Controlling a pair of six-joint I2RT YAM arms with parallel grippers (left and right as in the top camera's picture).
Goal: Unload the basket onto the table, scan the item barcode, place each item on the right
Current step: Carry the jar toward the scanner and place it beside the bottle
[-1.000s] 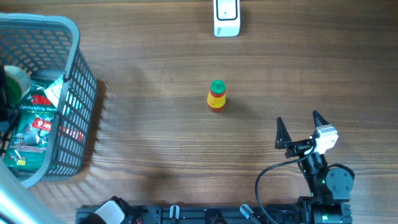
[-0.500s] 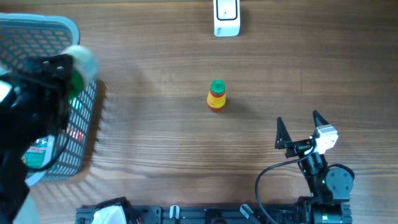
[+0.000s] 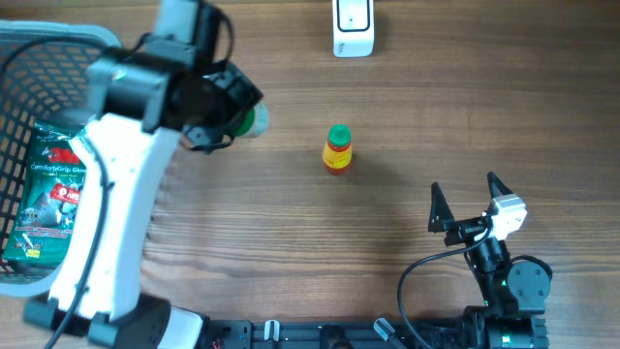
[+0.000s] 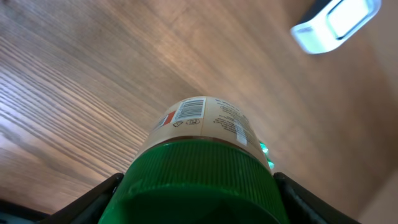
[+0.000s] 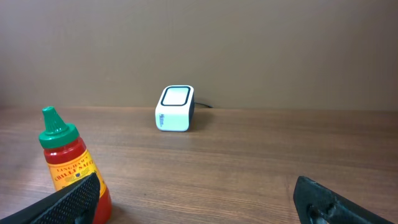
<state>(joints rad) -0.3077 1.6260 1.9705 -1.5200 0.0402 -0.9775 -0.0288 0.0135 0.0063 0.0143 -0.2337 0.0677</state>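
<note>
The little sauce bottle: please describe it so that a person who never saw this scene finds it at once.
On the wooden table, look near the middle, in front of the white scanner at the far edge. There a small red bottle stands upright. Unlike the wide-lidded jar to its left, it has a yellow label and a pointed green cap.

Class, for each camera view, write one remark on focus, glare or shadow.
Left wrist: the jar shows a crisp barcode, but its green lid is close to the lens and soft, and the scanner is glary and blurred. Overhead: even light, with a sharp sauce bottle. Right wrist: its own fingers are dark and blurred in the bottom corners, and the things behind them are clear.
</note>
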